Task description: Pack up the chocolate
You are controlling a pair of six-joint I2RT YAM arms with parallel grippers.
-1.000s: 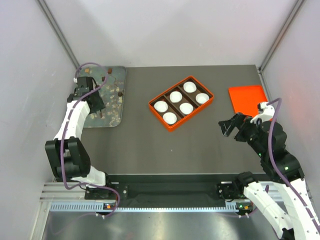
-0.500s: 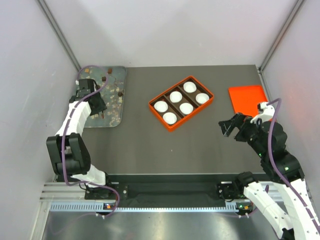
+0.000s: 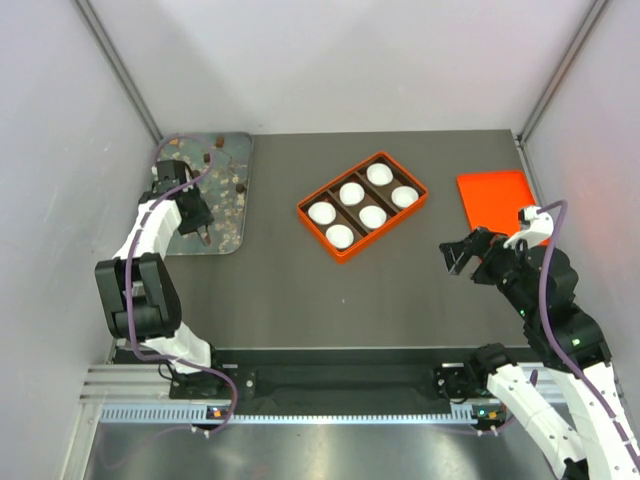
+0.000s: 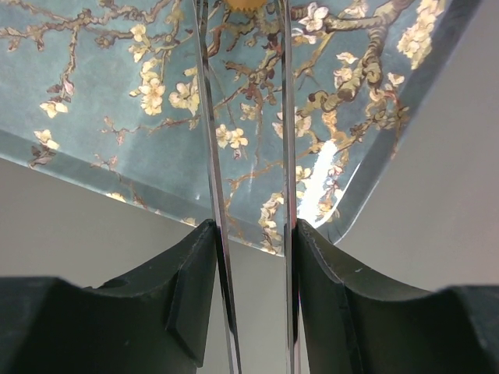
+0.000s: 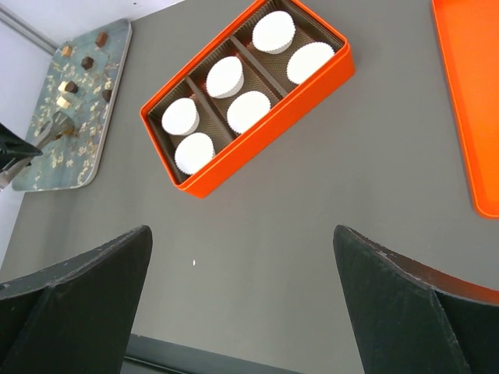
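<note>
Several lumps of chocolate (image 5: 87,61) sit on blossom-patterned tray (image 3: 232,215), far-left corner of worktop (image 3: 300,290). My left claw (image 4: 251,234), half-closed, pinches metal tongs (image 4: 287,156); my right claw (image 5: 240,234) stands wide, empty.

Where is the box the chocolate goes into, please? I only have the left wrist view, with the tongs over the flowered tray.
Observer: The orange box sits mid-table, to the right of the tray.
Operator: Thank you; is it ready for filling?
Observer: Its six white paper cups all look empty.
Operator: And the right arm?
Observer: The right gripper hangs open over the table, right of the box, holding nothing.
</note>
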